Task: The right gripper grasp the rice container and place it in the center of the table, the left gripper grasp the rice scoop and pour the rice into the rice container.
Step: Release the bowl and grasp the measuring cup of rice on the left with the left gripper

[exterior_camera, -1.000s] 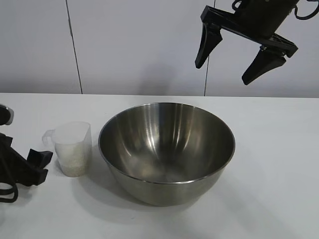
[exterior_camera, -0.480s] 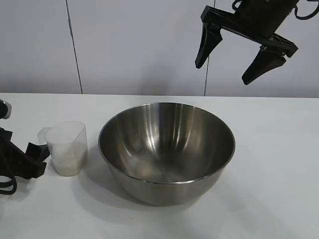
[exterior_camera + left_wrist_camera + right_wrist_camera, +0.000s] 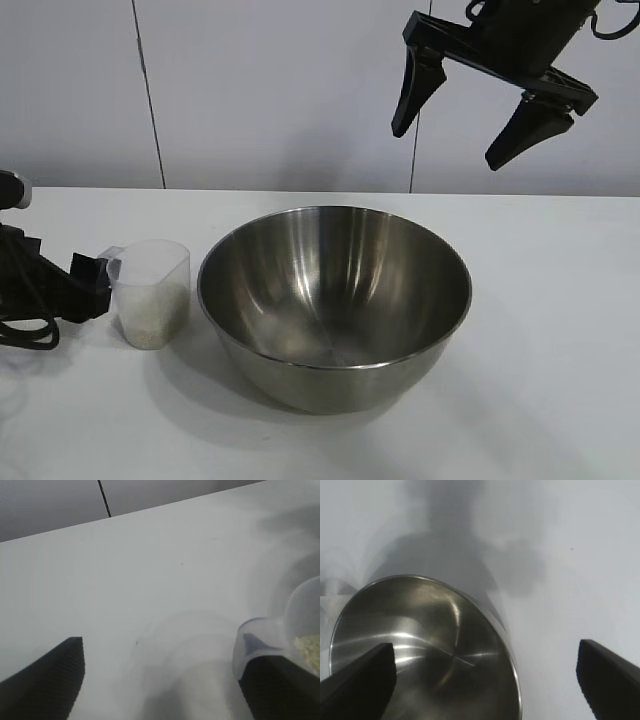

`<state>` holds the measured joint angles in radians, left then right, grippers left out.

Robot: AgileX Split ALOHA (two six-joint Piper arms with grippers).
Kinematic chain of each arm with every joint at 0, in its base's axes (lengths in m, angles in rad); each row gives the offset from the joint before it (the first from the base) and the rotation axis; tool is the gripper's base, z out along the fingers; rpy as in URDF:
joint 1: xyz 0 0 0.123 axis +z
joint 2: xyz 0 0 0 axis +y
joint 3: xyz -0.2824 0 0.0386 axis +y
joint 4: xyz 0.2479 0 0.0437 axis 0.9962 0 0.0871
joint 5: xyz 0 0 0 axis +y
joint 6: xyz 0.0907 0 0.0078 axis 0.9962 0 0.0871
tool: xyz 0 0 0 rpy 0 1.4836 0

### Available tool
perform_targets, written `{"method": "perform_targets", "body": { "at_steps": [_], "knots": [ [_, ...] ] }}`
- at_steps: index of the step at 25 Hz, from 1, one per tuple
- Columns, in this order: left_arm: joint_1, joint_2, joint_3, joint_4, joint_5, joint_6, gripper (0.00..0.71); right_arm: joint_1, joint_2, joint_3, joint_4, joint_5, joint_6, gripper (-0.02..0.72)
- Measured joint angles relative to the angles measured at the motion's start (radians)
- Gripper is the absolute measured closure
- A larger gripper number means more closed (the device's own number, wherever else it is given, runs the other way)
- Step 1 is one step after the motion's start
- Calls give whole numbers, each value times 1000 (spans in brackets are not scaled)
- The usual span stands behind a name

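The rice container (image 3: 335, 300), a large steel bowl with nothing in it, stands mid-table; it also shows in the right wrist view (image 3: 420, 645). The rice scoop (image 3: 150, 292), a clear cup holding a little rice (image 3: 150, 320), stands just left of the bowl. My left gripper (image 3: 97, 275) is open at the scoop's handle side. In the left wrist view (image 3: 160, 655) the scoop's tab handle (image 3: 260, 637) lies against one fingertip, not between the fingers, and rice (image 3: 310, 647) shows inside. My right gripper (image 3: 447, 145) hangs open and empty high above the bowl's right side (image 3: 485, 650).
The white table (image 3: 560, 350) stretches to the right of the bowl and in front of it. A grey panelled wall (image 3: 270, 90) stands behind the table. The left arm's black cable (image 3: 25, 335) hangs above the table at the left edge.
My left gripper has risen and moved right to the scoop's handle. The scoop slid a little left, then back right, and turned. The bowl and right gripper have not moved.
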<state>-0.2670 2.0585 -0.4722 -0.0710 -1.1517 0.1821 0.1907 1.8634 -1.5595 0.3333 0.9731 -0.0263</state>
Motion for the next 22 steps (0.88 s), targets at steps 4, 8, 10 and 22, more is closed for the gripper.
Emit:
{"method": "perform_targets", "body": {
  "at_steps": [4,8,10,22],
  "knots": [
    [0,17,-7,0,-2,-26,116,0,0,0,0,0,0,24],
    [1,67,-7,8,0,-70,144,0,0,0,0,0,0,24],
    [1,79,-7,17,0,-83,198,0,0,0,0,0,0,24],
    [1,80,-50,54,0,-83,258,0,0,0,0,-1,0,24]
  ]
}}
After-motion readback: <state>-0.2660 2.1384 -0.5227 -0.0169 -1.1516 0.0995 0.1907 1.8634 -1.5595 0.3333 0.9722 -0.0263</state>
